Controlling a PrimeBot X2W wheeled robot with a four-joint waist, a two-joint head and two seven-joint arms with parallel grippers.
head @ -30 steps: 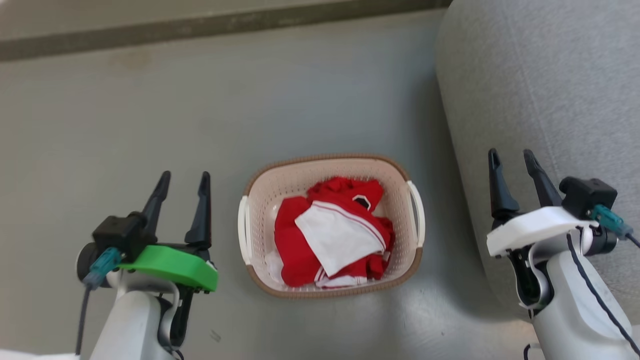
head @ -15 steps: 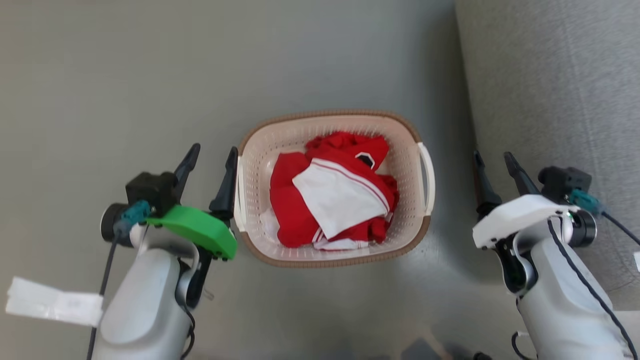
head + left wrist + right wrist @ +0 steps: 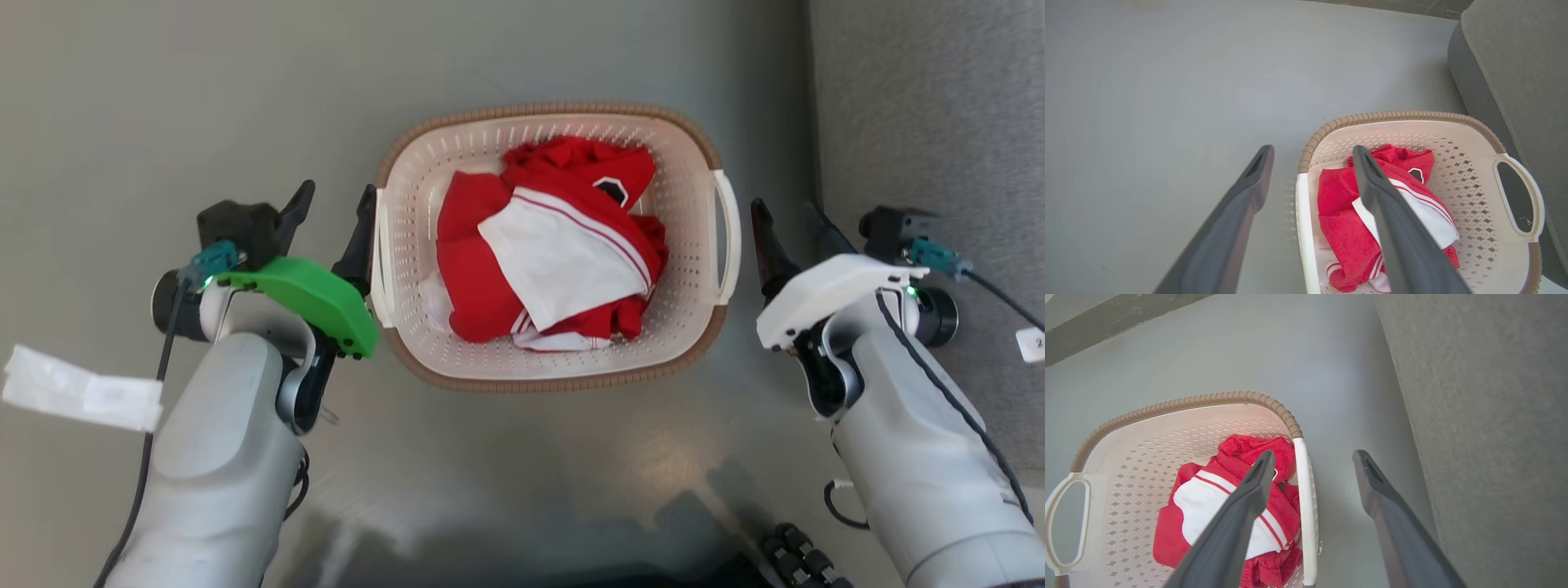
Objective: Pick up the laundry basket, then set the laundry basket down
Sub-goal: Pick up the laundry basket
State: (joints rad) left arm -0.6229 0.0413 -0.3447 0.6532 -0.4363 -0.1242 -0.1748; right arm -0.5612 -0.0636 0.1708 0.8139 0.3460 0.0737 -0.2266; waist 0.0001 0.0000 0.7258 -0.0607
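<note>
Robot bent over the laundry basket [image 3: 555,382], seen from above. The basket stands on the grey floor [image 3: 163,98], midway between the two arms. A grey upholstered seat [image 3: 922,106] lies near its right side.

**Progress.** Judged from how things lie, neither half of the task is done. The basket rests flat on the floor and is not yet lifted, so both the pick-up and the set-down remain. The step in hand appears to be the approach to the handles.

**Left gripper** [image 3: 336,204]: jaws spread, holding nothing. Its inner finger lies just beside the left handle [image 3: 380,253]. In the left wrist view that handle's white bar falls in the gap between the two fingers. Whether the fingers are down at its level cannot be told.

**Right gripper** [image 3: 786,216]: likewise spread and holding nothing, near the right handle [image 3: 731,237] with a strip of floor between them. In the right wrist view the white bar again falls between the fingers.

**Count.**
- One basket, with one brown rim and two white handles, one on each side.
- Two grippers, with two dark fingers each, four in all.
- One heap of red and white clothes [image 3: 555,261] inside the basket. How many garments it holds cannot be told.
- One upholstered seat.
</note>
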